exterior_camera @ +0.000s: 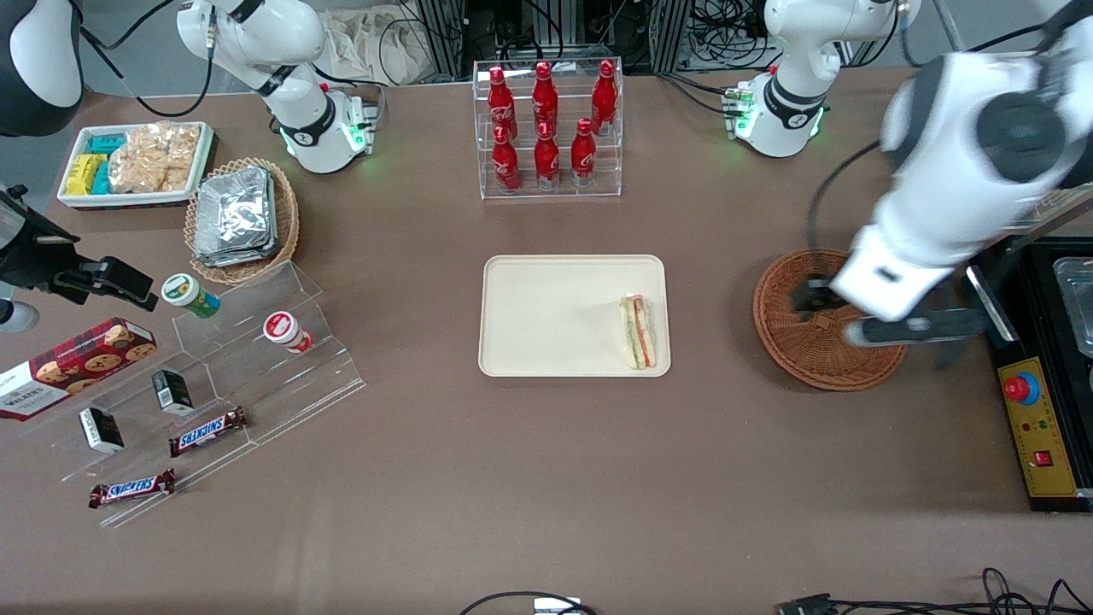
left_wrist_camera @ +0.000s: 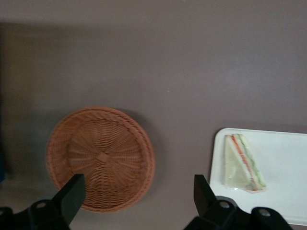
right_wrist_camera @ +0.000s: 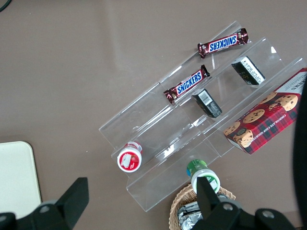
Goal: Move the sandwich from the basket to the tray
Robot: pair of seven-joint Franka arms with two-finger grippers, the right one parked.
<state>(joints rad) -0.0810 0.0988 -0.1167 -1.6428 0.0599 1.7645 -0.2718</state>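
The sandwich point(exterior_camera: 640, 333) lies on the cream tray point(exterior_camera: 546, 316), at the tray's end toward the working arm. It is a white wedge with green and red-orange layers, and it also shows in the left wrist view point(left_wrist_camera: 242, 163) on the tray point(left_wrist_camera: 288, 158). The reddish-brown basket point(exterior_camera: 798, 359) is empty and stands beside the tray, toward the working arm's end of the table. My left gripper point(exterior_camera: 832, 314) hangs above the basket, open and holding nothing. In the left wrist view the gripper point(left_wrist_camera: 138, 191) spans the basket's point(left_wrist_camera: 100, 158) rim, bare table and the tray's corner.
A clear rack of red cola bottles point(exterior_camera: 546, 128) stands farther from the camera than the tray. A control box point(exterior_camera: 1037, 427) sits beside the basket. A tan basket of foil packets point(exterior_camera: 243, 218), a white snack tray point(exterior_camera: 132, 162) and an acrylic stepped shelf point(exterior_camera: 213, 376) lie toward the parked arm's end.
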